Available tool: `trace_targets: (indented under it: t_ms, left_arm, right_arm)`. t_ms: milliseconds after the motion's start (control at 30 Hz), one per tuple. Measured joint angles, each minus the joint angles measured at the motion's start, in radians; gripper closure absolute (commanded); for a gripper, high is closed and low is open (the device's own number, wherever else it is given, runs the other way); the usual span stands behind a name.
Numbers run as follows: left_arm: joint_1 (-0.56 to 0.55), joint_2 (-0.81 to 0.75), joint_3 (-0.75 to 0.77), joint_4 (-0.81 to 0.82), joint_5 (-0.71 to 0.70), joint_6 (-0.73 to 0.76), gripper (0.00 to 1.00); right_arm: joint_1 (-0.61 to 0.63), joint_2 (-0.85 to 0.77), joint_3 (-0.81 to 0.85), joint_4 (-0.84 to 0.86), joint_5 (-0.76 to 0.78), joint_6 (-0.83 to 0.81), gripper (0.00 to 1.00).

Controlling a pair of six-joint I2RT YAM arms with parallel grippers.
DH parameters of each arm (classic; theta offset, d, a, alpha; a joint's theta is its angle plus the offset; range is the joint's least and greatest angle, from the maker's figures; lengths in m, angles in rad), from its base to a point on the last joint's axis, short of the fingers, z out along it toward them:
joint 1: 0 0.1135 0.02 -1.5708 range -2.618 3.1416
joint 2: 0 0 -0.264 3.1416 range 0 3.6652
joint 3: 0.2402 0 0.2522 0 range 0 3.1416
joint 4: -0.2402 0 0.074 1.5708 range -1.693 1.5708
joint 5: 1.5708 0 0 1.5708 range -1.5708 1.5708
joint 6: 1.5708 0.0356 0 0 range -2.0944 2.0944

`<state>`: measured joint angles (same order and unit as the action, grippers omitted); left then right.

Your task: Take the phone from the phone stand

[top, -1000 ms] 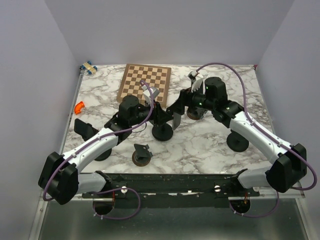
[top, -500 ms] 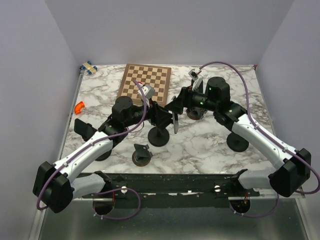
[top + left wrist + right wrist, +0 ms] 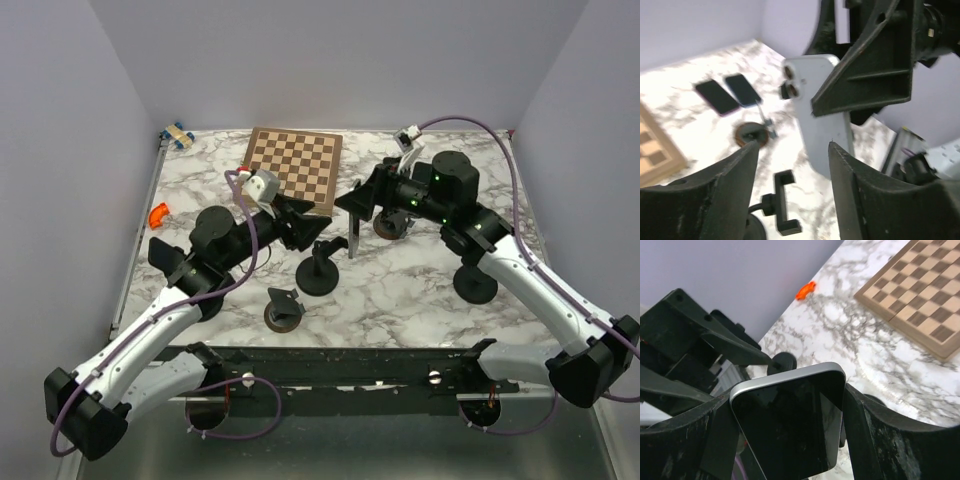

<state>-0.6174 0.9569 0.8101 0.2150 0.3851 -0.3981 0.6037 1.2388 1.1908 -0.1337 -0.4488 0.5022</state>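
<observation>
My right gripper (image 3: 355, 205) is shut on the phone (image 3: 353, 234), a pale blue-grey slab with a dark screen (image 3: 790, 425), and holds it upright above the table, clear of the stand. Its back with the camera lenses shows in the left wrist view (image 3: 822, 120). The black phone stand (image 3: 320, 266) sits on its round base in the middle of the table, its clamp (image 3: 783, 202) empty. My left gripper (image 3: 300, 222) is open and empty, just left of the stand, pulled back from it.
A chessboard (image 3: 293, 165) lies at the back. More stands sit at the front (image 3: 284, 309), far left (image 3: 172, 257), right (image 3: 476, 284) and behind the right gripper (image 3: 390, 226). Two phones (image 3: 729, 93) lie flat. An orange piece (image 3: 158, 212) is at the left edge.
My right gripper has lifted the phone up, away from the stand. My left arm has drawn back to the left and its gripper has let go of the stand.
</observation>
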Motion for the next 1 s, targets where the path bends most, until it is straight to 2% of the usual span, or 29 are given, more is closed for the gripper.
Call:
trace_targets:
  t_ms: [167,333,500,600,867,1000]
  left_arm:
    - [0.0,-0.128,-0.001,-0.048,-0.179,0.066,0.26]
    - [0.0,-0.21,-0.013,-0.072,-0.336,0.11,0.25]
    - [0.0,-0.213,-0.014,-0.094,-0.393,0.13,0.25]
    - [0.0,-0.206,-0.014,-0.105,-0.401,0.134,0.25]
    - [0.0,-0.203,-0.014,-0.114,-0.401,0.145,0.24]
    - [0.0,-0.2,-0.014,-0.114,-0.4,0.145,0.24]
  right_arm:
    - [0.002,-0.06,0.037,-0.046,0.188,0.003,0.99]
    - [0.004,-0.034,0.136,-0.141,0.485,-0.022,0.99]
    - [-0.014,0.156,0.341,-0.266,0.851,-0.111,0.99]
    - [-0.078,0.309,0.433,-0.321,0.998,-0.164,0.99]
    - [-0.332,0.612,0.516,-0.48,1.046,-0.173,0.99]
    - [-0.398,0.752,0.626,-0.558,1.05,-0.161,0.99]
